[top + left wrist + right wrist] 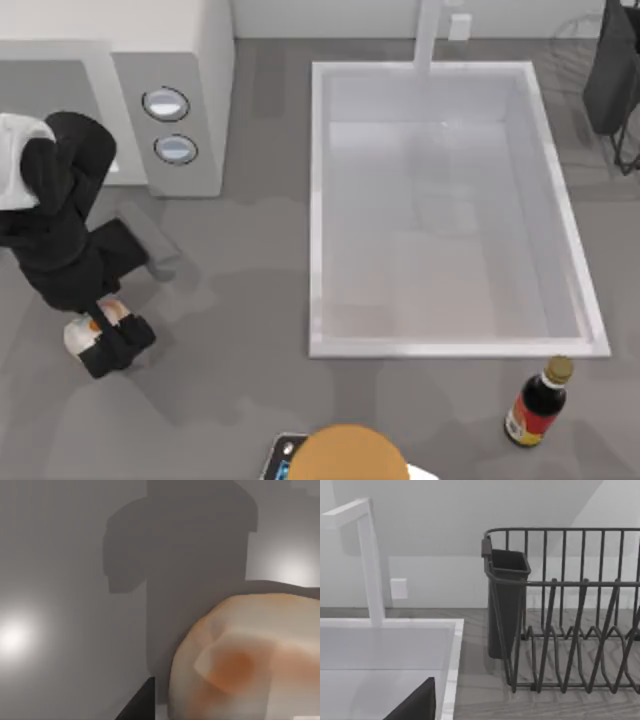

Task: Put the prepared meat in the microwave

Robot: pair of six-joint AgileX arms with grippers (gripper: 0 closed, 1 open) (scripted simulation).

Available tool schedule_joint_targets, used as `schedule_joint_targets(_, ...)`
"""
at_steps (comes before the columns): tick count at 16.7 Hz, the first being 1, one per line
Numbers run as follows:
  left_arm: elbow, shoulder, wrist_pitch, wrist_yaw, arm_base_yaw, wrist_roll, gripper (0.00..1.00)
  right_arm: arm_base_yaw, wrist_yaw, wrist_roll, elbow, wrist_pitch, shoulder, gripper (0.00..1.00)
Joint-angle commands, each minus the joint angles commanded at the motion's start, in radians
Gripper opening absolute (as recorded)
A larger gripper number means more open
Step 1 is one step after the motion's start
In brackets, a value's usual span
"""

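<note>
Top view: left gripper (108,333) clenched on meat (88,328), lump between jaws, in front of microwave (150,100). Judgement: keep grip firm, lift clear of counter, swing into cavity slowly. Right arm parked beside dish rack (560,615).

The microwave (120,95) stands left of the sink (318,200); a bottle (538,402) stands before it.

A rendered kitchen counter: a white microwave (170,90) with two round knobs stands at the grey worktop's (230,330) left, beside a white sink basin (450,200) with its faucet (370,560) (a plain angular spout). A dark wire dish rack (570,630) with a utensil cup sits by the sink, and a sauce bottle (538,402) stands near the basin's front corner.
</note>
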Motion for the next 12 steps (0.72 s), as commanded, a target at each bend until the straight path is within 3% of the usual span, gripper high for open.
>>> schedule_joint_targets(5,0.0,0.0,0.0,0.0,0.0,0.0,0.0,0.0,0.0,0.0,0.0,0.0,0.0,1.0)
schedule_joint_targets(12,0.136,-0.12,-0.234,0.019,0.001,-0.006,0.0,0.0,0.0,0.0,0.0,0.0,0.0,1.0)
